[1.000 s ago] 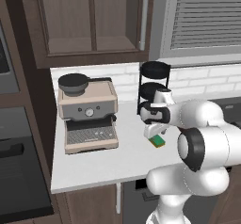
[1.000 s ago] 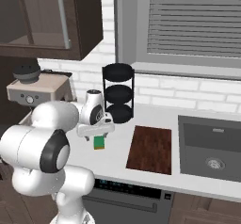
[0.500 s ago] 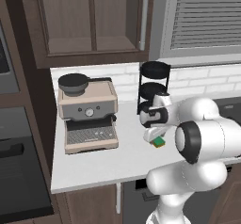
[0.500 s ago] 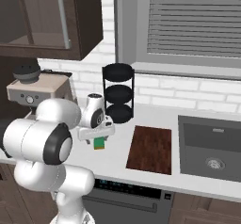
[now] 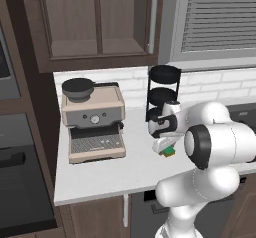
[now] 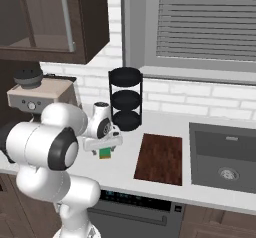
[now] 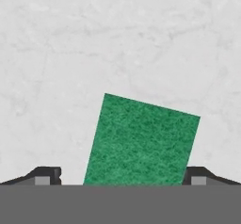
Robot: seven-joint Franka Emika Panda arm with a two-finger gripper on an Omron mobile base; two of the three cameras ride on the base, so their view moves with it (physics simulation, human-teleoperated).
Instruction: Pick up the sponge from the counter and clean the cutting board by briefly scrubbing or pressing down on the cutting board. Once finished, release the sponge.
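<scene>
Sponge (image 7: 141, 143): green-topped block lying flat on the white tabletop (image 5: 115, 169), skewed to the end effector (image 7: 122, 173), which hangs directly above with jaws spread wide, one fingertip (image 7: 47, 175) either side, gripping nothing. Cutting board (image 6: 160, 158): dark reddish-brown slab, flat on the tabletop, right of the sponge and apart from it, left of the sink (image 6: 225, 157). Also present: black three-tier rack (image 6: 125, 99) (far side, by the wall) and coffee machine (image 5: 93, 124) at left.
</scene>
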